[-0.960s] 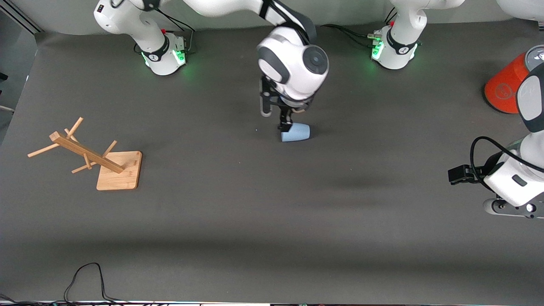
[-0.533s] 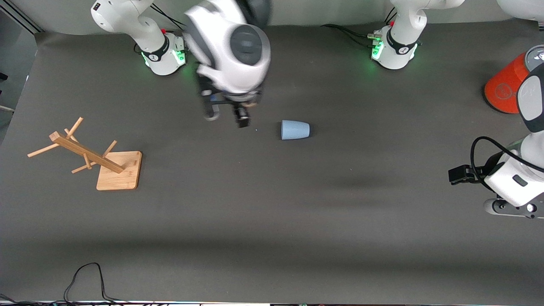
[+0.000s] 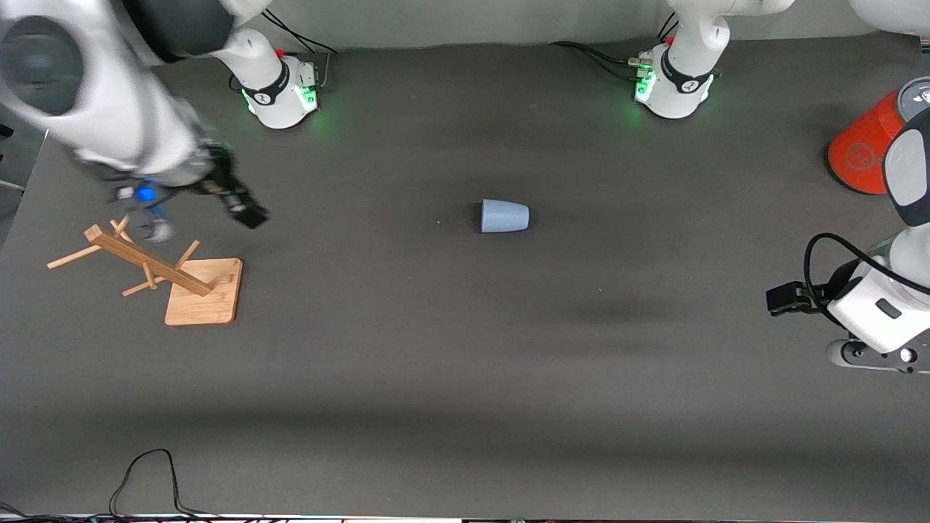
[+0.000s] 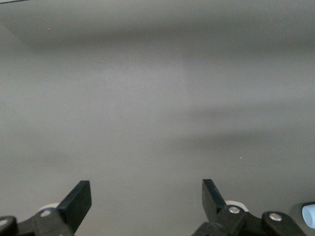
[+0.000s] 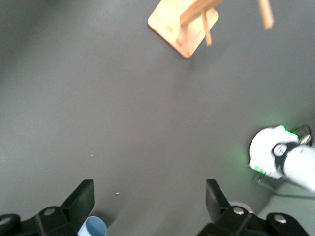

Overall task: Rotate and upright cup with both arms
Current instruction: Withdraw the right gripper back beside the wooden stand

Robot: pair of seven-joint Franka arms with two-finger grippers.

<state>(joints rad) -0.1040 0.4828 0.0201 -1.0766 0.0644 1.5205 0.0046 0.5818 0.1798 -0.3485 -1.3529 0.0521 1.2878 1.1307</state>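
cup: small pale-blue smooth tumbler (image 3: pixel 504 216), plain
rack: light tan wooden peg stand (image 3: pixel 203 290)
can: orange-red, grey lid (image 3: pixel 864 149)
table: dark grey mat (image 3: pixel 465 378)
arm bases: white, green lights (image 3: pixel 672 87)

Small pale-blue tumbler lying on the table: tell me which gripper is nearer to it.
Right. The right gripper hangs open above the wooden rack; the left gripper waits open, somewhat farther away, at the left arm's end. The pale-blue tumbler lies between them.

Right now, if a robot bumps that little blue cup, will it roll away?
Probably, a bit. The cup lies on its side on the table, so its round wall could roll. It tapers, so it would likely curve rather than go straight. It looks small and smooth, so probably light and a little slippery to pinch.
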